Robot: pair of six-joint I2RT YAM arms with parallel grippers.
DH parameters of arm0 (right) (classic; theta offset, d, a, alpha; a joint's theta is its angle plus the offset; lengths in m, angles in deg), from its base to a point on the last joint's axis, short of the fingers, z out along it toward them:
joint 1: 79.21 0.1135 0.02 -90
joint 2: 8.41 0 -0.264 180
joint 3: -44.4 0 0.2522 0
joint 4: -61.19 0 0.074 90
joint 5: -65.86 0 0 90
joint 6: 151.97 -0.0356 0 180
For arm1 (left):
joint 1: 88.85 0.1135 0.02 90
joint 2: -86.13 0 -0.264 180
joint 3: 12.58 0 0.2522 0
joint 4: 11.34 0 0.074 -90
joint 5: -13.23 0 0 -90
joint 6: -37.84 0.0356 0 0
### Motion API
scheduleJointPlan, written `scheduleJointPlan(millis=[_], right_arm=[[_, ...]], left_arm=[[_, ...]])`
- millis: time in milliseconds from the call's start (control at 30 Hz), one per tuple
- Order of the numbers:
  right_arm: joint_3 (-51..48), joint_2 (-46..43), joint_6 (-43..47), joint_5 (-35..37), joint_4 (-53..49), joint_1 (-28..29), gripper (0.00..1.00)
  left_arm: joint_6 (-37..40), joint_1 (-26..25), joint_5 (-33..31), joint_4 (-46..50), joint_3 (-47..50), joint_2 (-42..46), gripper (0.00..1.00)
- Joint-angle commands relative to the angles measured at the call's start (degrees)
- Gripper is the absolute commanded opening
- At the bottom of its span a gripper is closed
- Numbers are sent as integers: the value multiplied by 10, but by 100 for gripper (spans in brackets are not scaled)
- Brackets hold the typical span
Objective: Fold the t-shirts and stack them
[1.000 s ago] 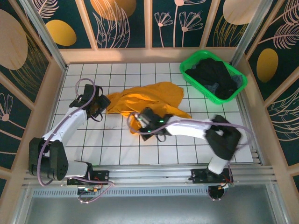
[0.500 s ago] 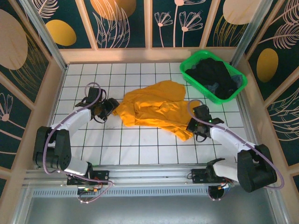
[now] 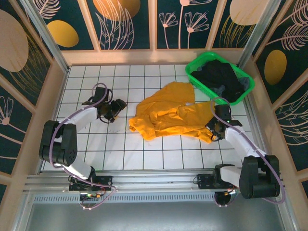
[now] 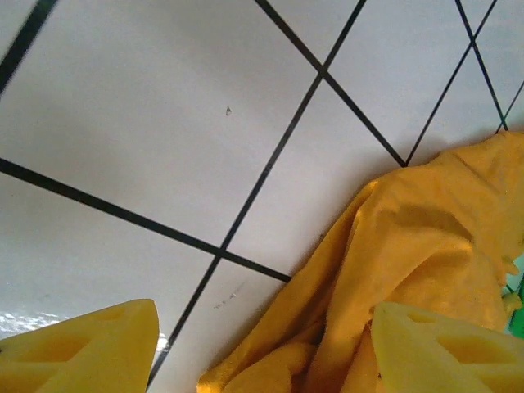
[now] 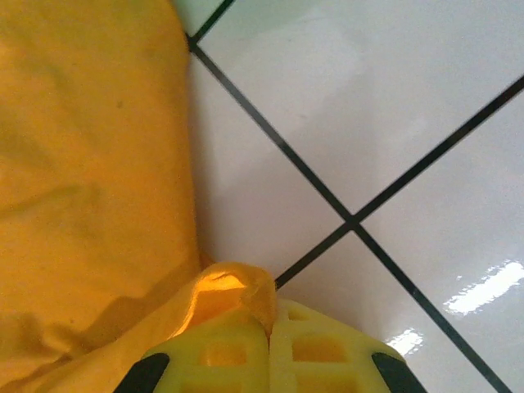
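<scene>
Table (image 3: 96, 149): t-shirt (image 3: 166, 115) lies crumpled mid-table. Basket (image 3: 197, 62) in far right corner, behind and right of the t-shirt; heap of shirts (image 3: 221, 79) inside it. Just left of the t-shirt's left edge, apart from it: left gripper (image 3: 119, 106). At its near right corner: right gripper (image 3: 214, 132), cloth between the fingers.

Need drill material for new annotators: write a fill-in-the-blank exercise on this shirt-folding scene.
1. The right end effector pinches an edge of the mustard t-shirt, which lies on ____ tiles.
2. The left end effector has its jaws ____, holding nothing.
3. The dark shirts sit in a green basket at the far ____ corner of the tiles.

Missing words: white; open; right.
</scene>
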Motion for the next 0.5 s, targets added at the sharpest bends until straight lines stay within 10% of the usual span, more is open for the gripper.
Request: scheduleJointPlan(millis=[0, 467], right_arm=[[5, -4, 15, -19, -2, -1, 0], [-16, -13, 9, -34, 14, 22, 0]], left_arm=[[-90, -31, 26, 5, 11, 8, 73], [-504, -83, -33, -110, 196, 137, 79]])
